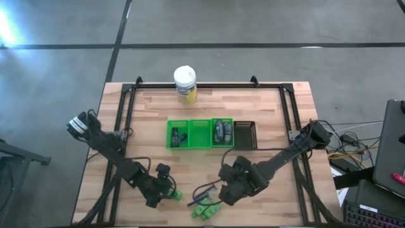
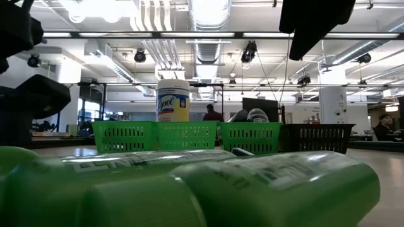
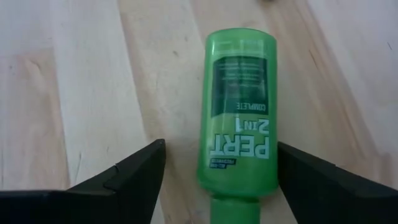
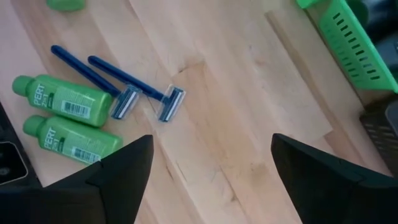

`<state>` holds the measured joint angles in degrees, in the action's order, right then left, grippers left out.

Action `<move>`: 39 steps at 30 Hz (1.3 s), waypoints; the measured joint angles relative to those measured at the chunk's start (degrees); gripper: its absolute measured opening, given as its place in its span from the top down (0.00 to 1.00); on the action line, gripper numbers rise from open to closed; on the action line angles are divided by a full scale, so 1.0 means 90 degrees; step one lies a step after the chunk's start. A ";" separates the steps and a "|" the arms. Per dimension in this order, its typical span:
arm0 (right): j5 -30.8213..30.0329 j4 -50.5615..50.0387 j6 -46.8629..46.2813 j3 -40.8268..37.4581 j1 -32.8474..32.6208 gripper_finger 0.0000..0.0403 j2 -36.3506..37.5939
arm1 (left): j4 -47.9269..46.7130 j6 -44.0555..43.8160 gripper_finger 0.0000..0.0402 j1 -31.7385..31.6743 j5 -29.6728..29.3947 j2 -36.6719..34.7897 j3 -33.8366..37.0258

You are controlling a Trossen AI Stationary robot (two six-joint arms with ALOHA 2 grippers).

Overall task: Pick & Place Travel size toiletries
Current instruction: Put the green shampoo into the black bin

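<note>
A bright green Pert bottle [image 3: 239,124] lies flat on the wooden table. My left gripper [image 3: 221,146] is open, one finger on each side of the bottle's cap end with a gap only to the left one; in the high view it is near the table's near edge [image 1: 169,193]. My right gripper [image 4: 211,140] is open over bare wood [image 1: 224,190]. Beside it lie two blue-handled razors [image 4: 146,90] and two more green bottles [image 4: 62,96], [image 4: 71,138]. Dark grey small bottles [image 1: 221,131] rest in the green tray [image 1: 199,133].
The green compartment tray sits mid-table with a dark basket [image 1: 245,134] at its right end. A white-lidded jar with a yellow label [image 1: 185,84] stands at the far edge. Green bottles [image 2: 271,189] lie close in front of the low camera. A black frame [image 1: 126,107] rims the table.
</note>
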<state>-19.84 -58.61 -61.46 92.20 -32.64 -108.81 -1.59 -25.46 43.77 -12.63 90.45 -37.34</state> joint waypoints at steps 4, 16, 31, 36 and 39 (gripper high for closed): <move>-0.0116 -0.0149 -0.0175 -0.0002 -0.0017 0.26 0.0011 | -0.0035 0.0017 0.36 -0.0038 0.0020 -0.0015 -0.0007; -0.1141 -0.1401 -0.2045 -0.0068 -0.0083 0.36 0.0865 | -0.0111 0.0664 0.57 -0.0398 0.0095 -0.0501 -0.0051; -0.0934 0.2850 -0.3439 -0.2351 0.0122 0.38 0.2474 | -0.0111 0.2021 0.55 -0.2018 -0.0234 -0.2564 -0.0115; -0.1925 0.3324 -0.3728 -0.2870 0.0195 0.41 0.3184 | -0.0121 0.2184 0.54 -0.2345 -0.0247 -0.3109 -0.0156; -0.2437 0.3448 -0.3649 -0.2998 0.0233 0.42 0.3611 | -0.0116 0.2189 0.55 -0.2460 -0.0244 -0.3331 -0.0196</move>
<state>-41.78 -27.58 -94.29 65.22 -30.55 -76.31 -2.64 -5.76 21.63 -14.83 60.48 -39.11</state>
